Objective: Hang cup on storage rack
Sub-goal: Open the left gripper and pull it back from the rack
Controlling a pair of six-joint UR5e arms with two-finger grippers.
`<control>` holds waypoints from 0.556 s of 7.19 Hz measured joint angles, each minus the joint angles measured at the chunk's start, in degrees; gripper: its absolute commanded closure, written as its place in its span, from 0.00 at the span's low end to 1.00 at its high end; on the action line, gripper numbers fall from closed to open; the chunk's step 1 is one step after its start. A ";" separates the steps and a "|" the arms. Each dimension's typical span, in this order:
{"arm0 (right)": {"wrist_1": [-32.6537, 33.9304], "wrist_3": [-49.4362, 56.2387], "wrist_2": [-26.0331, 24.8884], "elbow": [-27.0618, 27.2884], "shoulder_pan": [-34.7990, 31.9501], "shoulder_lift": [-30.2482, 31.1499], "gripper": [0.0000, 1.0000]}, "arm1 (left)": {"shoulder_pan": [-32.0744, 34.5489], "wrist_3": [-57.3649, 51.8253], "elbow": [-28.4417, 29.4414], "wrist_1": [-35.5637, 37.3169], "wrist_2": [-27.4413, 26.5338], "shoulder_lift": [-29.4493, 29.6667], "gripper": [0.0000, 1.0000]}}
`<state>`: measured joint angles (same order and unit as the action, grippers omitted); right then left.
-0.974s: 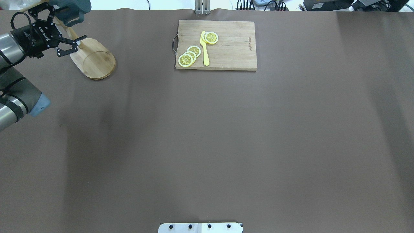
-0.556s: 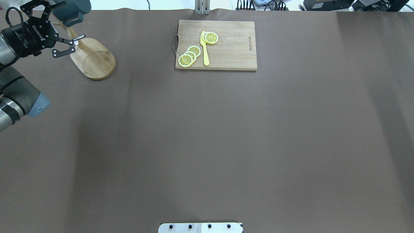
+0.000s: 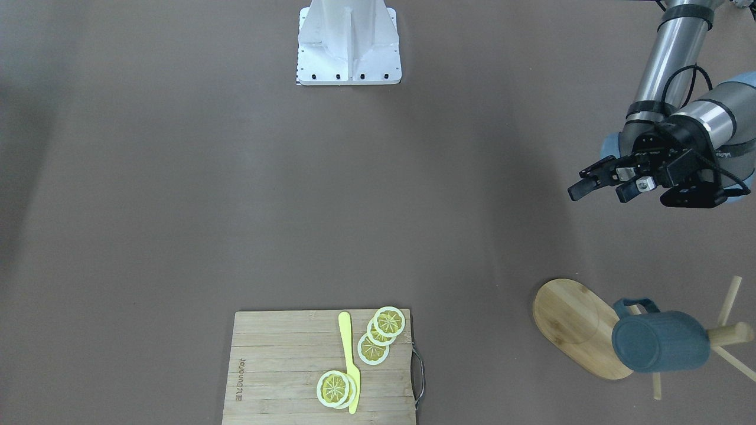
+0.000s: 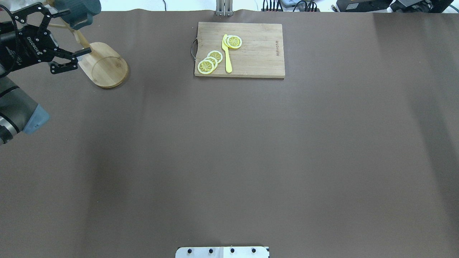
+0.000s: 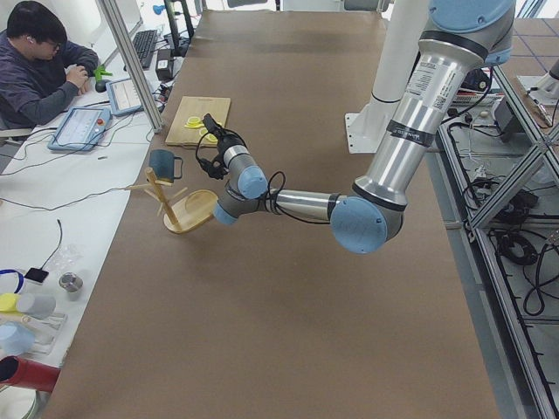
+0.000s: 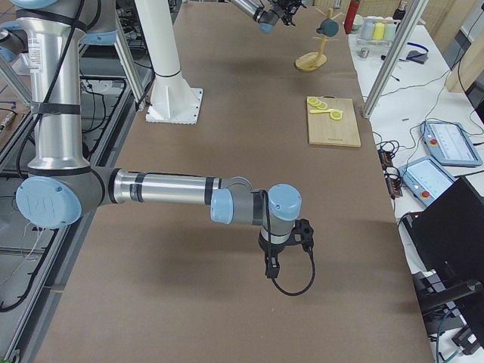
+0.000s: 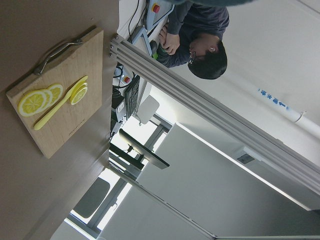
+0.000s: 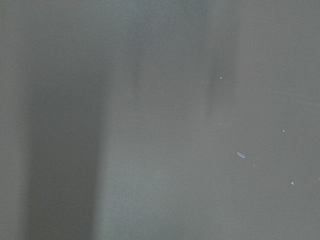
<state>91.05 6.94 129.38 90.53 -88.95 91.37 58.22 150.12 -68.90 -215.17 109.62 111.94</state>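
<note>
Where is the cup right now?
In the front-facing view the cup hangs on a peg of the storage rack at lower right, the robot's left side, with the open left pincer well clear of it.

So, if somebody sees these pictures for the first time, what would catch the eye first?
Most striking is the teal cup hanging on the bamboo storage rack, at the far edge of the table on the robot's left, with the left gripper open and empty nearby. Next comes the wooden cutting board at the middle of the far edge, bearing lemon slices and a yellow knife.
</note>
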 measured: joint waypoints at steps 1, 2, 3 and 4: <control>0.01 0.00 0.02 0.00 0.00 0.04 0.00 | 0.21 -8.38 -1.36 2.17 3.34 -0.92 0.01; 0.01 0.00 0.06 0.00 0.00 0.11 0.00 | 0.41 -17.98 -3.55 5.47 6.19 -2.71 0.01; 0.01 0.00 0.08 0.00 0.00 0.19 0.00 | 0.45 -27.46 -6.04 9.04 7.94 -4.69 0.01; 0.01 0.00 0.08 0.00 0.00 0.25 0.00 | 0.55 -35.19 -7.75 11.64 9.17 -5.99 0.01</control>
<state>91.05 6.94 129.46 90.53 -88.94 91.62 58.77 114.93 -76.65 -203.53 118.78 105.95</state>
